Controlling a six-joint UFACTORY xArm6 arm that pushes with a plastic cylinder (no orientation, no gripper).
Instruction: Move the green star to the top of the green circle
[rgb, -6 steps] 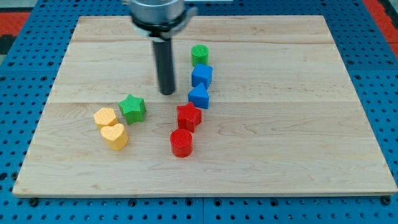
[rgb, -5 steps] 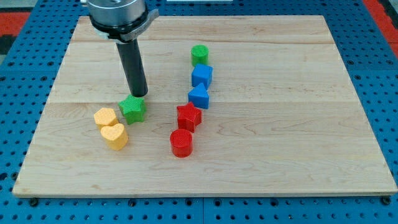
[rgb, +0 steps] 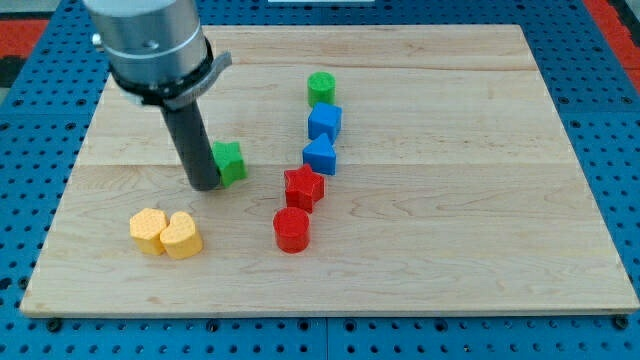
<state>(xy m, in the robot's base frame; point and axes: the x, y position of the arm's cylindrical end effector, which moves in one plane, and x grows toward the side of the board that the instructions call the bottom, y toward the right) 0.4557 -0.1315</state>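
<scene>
Since the earlier frames, my tip (rgb: 204, 185) was swung to the green star's (rgb: 230, 161) left, nudging it rightward; yellow blocks (rgb: 165, 233) were shifted too. No hand was fitted, nothing held. Star was left well short of the green circle (rgb: 321, 87), likely for pushing toward it.

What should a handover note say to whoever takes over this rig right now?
No jaws on this arm: my tip is down on the board, against the view's left side of the green star, which the rod partly hides.
The green circle sits near the view's top, above the blue cube and the blue triangle block.
Done: the tip is placed on the star's left side.
Left: the star is still well below and left of the circle. It has to travel up and to the view's right, ending above the circle, probably best skirting the blue blocks.
</scene>
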